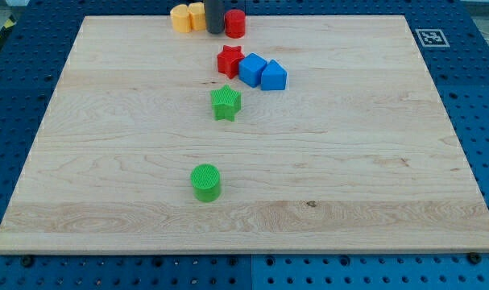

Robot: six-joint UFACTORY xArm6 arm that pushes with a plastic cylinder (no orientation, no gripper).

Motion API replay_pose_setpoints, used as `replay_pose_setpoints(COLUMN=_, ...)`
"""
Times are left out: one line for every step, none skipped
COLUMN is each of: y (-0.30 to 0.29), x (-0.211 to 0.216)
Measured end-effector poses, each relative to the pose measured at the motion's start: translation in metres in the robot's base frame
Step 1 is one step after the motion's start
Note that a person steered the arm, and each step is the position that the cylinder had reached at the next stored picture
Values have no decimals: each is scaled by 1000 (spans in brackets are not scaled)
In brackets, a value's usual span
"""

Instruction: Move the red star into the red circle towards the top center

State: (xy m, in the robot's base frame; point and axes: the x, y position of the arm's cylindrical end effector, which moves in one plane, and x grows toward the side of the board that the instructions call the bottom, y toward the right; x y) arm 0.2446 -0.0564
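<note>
The red star lies in the upper middle of the wooden board, touching the left side of a blue block. The red circle, a short red cylinder, stands near the board's top edge, above the star and a little apart from it. My tip is the lower end of the dark rod at the top centre. It sits just left of the red circle, between it and the yellow blocks, and above the red star.
Two yellow blocks sit side by side left of the rod. Two blue blocks sit right of the red star. A green star lies below the red star. A green cylinder stands lower down.
</note>
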Motion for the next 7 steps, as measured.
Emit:
replay_pose_setpoints(y=0, x=53)
replay_pose_setpoints(y=0, x=110)
replay_pose_setpoints(y=-9, x=155)
replay_pose_setpoints(y=-25, x=183)
replay_pose_setpoints(y=-23, x=208)
replay_pose_setpoints(y=-15, x=214)
replay_pose_setpoints(y=-14, x=204)
